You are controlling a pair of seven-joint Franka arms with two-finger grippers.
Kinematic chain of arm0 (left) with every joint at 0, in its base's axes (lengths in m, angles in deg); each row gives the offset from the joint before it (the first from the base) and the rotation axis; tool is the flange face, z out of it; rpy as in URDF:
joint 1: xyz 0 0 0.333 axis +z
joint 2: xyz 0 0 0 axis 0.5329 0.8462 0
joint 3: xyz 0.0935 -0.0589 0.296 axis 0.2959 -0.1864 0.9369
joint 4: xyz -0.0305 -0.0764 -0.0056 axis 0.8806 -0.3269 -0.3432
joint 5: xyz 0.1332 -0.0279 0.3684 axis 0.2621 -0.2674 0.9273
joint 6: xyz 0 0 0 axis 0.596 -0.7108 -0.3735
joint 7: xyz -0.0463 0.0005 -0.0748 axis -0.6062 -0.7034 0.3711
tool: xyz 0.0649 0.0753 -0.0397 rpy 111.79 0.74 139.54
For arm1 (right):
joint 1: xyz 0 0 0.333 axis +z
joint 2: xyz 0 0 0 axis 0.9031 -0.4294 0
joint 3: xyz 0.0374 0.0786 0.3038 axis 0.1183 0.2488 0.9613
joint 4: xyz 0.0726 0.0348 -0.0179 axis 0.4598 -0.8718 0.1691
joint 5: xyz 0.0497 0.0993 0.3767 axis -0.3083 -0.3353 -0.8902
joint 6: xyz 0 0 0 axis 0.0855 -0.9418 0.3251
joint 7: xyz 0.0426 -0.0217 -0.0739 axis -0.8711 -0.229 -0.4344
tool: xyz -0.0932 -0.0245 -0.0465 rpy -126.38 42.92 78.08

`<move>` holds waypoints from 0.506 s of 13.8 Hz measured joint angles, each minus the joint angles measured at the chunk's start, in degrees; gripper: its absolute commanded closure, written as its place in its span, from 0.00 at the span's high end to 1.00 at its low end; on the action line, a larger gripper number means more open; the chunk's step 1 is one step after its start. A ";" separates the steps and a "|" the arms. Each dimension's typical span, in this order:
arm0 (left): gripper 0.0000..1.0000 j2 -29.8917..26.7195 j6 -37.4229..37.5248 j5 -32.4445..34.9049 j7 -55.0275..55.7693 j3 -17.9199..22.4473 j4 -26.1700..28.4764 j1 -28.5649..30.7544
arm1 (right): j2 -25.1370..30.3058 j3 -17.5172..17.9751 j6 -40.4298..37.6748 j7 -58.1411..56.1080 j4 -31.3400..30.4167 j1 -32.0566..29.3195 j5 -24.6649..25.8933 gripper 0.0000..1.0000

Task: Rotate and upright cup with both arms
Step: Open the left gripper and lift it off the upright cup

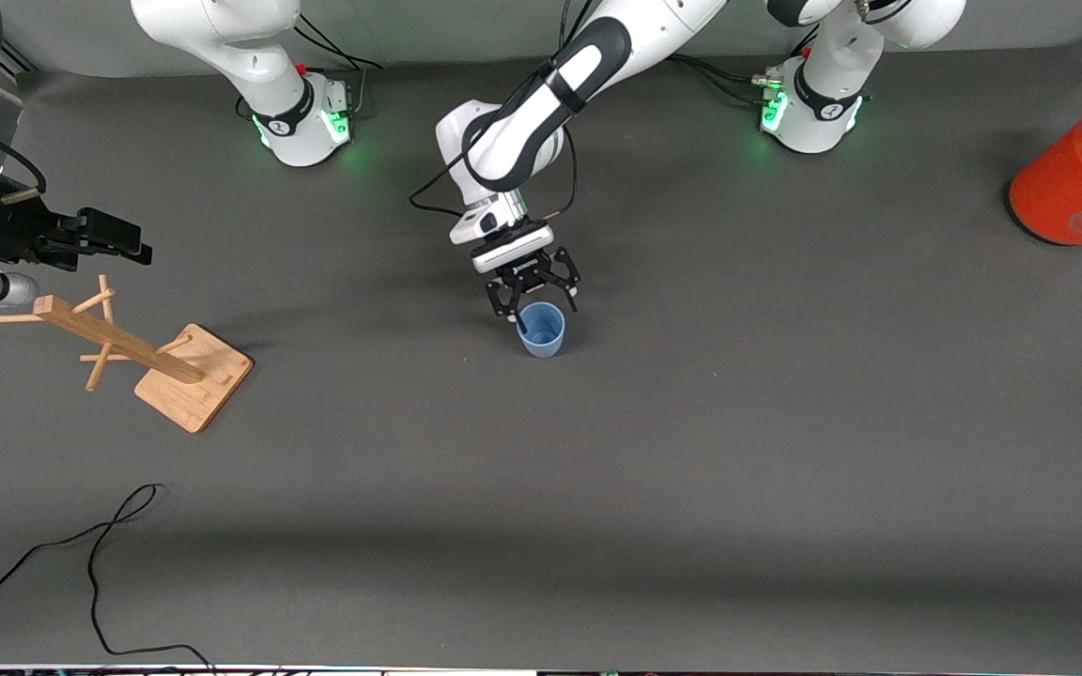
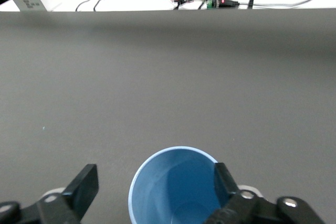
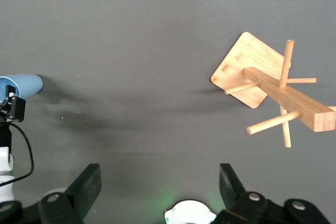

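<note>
- My left claw [image 1: 533, 302] sits just above the centre of the front view, low over the pale-blue cup [image 1: 542, 329], which stands on the grey bench [image 1: 691, 469] with its mouth up.
- In the left wrist view the cup [image 2: 176, 187] fills the bottom centre of the frame; one finger [image 2: 223, 184] reaches inside its rim and the other stands outside, apart from the wall, so the fingers are spread and not clamped on anything.
- My right claw [image 1: 104, 239] hangs at the left edge of the front view, above the wooden mug tree [image 1: 142, 352], and waits; in its own wrist view the fingers [image 3: 86, 187] stand wide apart with nothing between them.
- An orange can [image 1: 1081, 178] lies at the right edge of the front view, well apart from the cup.
- I judge the uprighting about done: the cup looks to be standing on its base, rim up.
- Next, I think the left claw should lift straight up, keeping its inner finger off the rim so the light cup does not tip.
</note>
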 measured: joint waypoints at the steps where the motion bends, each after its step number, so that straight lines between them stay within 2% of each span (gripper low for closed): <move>1: 0.99 -0.68 0.01 -3.51 -4.67 0.19 -2.24 0.50 | 0.00 0.00 0.00 0.00 0.01 0.00 0.00 1.00; 4: 1.00 -3.60 0.11 -14.17 -19.71 0.73 -9.41 4.36 | 0.00 0.00 0.00 0.00 0.06 0.02 0.00 1.00; 7: 1.00 -7.75 0.20 -27.36 -38.89 0.95 -14.12 12.48 | 0.00 0.01 0.00 0.00 0.14 0.12 0.00 1.00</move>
